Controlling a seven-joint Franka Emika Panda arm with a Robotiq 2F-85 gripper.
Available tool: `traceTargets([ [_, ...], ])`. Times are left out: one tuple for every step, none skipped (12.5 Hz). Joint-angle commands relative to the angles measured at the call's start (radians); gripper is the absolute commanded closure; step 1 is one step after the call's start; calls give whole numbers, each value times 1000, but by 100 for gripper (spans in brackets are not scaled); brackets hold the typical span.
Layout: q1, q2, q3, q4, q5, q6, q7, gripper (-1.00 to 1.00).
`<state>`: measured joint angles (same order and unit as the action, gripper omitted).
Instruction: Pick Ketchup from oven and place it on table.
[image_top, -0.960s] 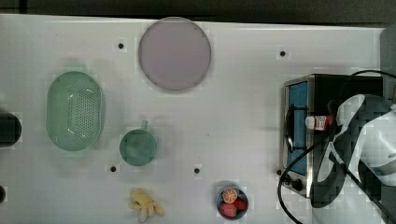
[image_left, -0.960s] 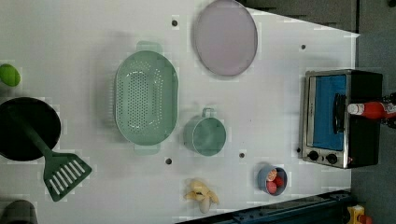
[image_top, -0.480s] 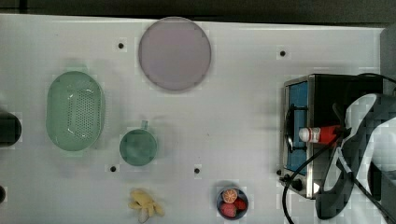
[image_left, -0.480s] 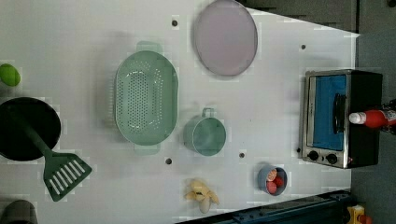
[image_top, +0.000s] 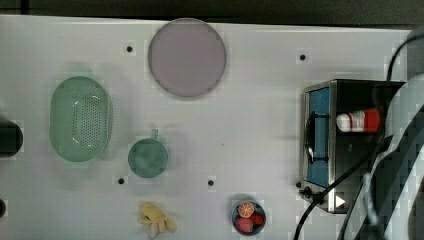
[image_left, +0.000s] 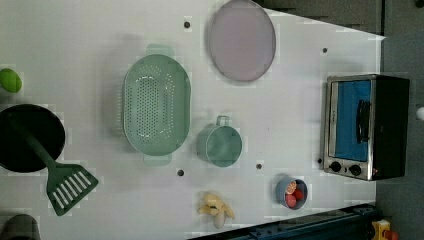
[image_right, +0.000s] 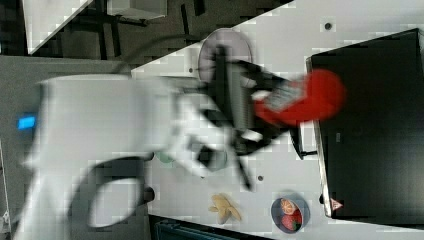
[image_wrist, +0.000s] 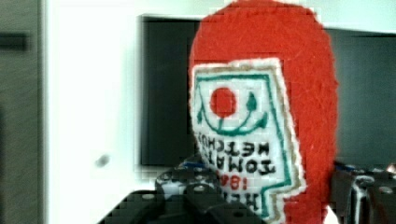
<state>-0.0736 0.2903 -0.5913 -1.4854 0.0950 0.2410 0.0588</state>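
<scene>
Arm: reaches over the oven (image_top: 345, 145) top, seen in the top view.
Gripper (image_right: 260, 117): pinching the ketchup (image_right: 305, 102).
Wrist view: ketchup label text faces the camera.

Robot lab: holed table (image_top: 260, 125) (toy kitchenware)

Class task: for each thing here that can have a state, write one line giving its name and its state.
Ketchup bottle: gripped, lifted over the oven's top, cap on.
Gripper: jaws shut on the bottle.
Toaster oven: door closed.
Colander: empty.
Lilac plate: empty.
Small bowl: holds fruit.
</scene>
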Motion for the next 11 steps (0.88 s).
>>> traceTargets([
  [112, -92, 66, 4, -24, -121, -8, -27],
  [128, -105, 95, 2, -24, -164, -8, -27],
  [142, -117, 128, -1, -24, -197, -8, -27],
  [157, -125, 165, -4, -24, -223, -8, -27],
  [169, -127, 205, -5, -24, -242, -8, -27],
  [181, -126, 242, -10, -24, -247, -8, -27],
  [191, -125, 279, -22, -24, -247, -8, -27],
  [199, -124, 311, -40, -24, -239, -8, -27],
  [207, -124, 337, -64, -24, -227, -7, -27],
  [213, -124, 359, -97, -24, -206, -6, -27],
  [217, -124, 374, -138, -24, -172, -2, -27],
])
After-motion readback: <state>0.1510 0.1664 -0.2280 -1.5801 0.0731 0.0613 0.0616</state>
